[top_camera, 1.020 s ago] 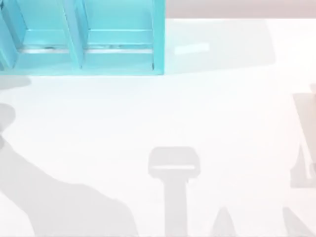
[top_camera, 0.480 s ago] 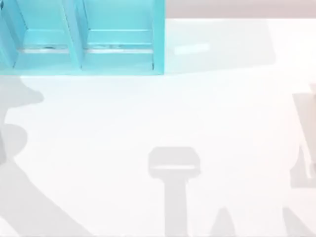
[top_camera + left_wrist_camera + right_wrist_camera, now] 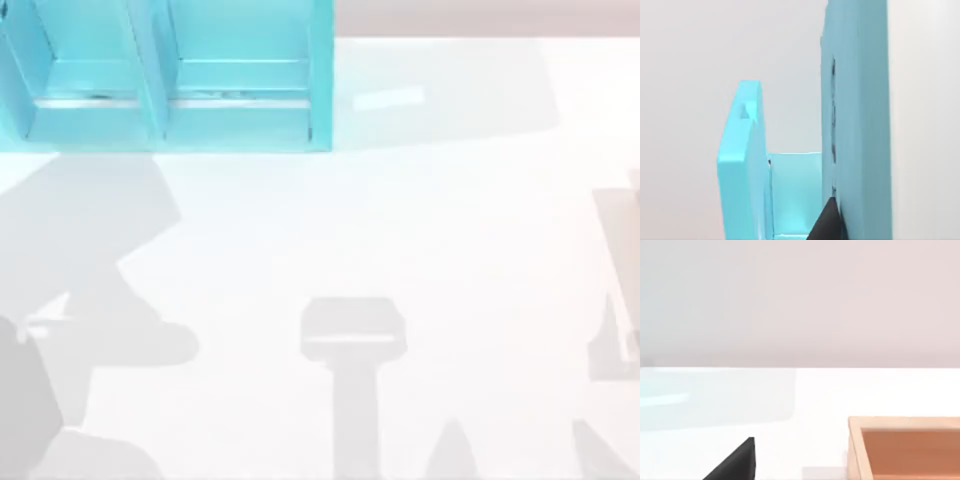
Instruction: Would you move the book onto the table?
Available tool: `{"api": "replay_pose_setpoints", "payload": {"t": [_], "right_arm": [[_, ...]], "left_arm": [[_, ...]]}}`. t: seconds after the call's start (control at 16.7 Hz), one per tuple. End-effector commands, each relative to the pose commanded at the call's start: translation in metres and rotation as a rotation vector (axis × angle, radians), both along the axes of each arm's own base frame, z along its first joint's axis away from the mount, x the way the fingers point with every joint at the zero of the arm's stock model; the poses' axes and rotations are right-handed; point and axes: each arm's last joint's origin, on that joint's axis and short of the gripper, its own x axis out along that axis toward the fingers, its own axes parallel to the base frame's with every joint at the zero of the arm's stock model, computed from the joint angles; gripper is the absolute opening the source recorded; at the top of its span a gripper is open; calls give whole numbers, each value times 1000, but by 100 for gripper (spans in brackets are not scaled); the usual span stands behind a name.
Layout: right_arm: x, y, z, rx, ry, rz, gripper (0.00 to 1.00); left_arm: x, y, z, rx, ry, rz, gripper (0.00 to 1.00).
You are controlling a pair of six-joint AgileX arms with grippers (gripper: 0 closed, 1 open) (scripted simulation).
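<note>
The book is hidden; I cannot pick it out among the turquoise panels. The glossy white table (image 3: 450, 230) spreads across the top view, with arm shadows on its left and right sides. A dark part of my left gripper (image 3: 827, 222) sits close against a thick turquoise wall of the shelf unit (image 3: 855, 100), facing one open compartment. A dark part of my right gripper (image 3: 735, 462) hangs low over the table (image 3: 840, 390), with nothing near it.
The turquoise shelf unit (image 3: 240, 90) with compartments stands at the table's far left. A wooden box (image 3: 905, 450) lies on the table near my right gripper. A grey T-shaped shadow (image 3: 352, 340) lies at the front middle.
The left arm's shadow has spread up the table's left side towards the shelf unit. The shadows on the right have not moved.
</note>
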Motion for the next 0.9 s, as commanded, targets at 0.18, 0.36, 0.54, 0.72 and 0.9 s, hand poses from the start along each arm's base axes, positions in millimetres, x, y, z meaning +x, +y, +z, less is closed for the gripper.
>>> {"api": "replay_pose_setpoints", "payload": {"t": [0.18,0.36,0.54,0.72,0.9], "right_arm": [[0,0,0,0,0,0,100],[0,0,0,0,0,0,100],[0,0,0,0,0,0,100],[0,0,0,0,0,0,100],[0,0,0,0,0,0,100]], "left_arm": [[-23,-5,7,-3,10,3,0],[-25,-5,7,-3,11,3,0],[-23,-6,6,-5,14,0,0],[-17,-12,-7,-90,64,32,0],[0,-32,-39,-281,192,106,0]]}}
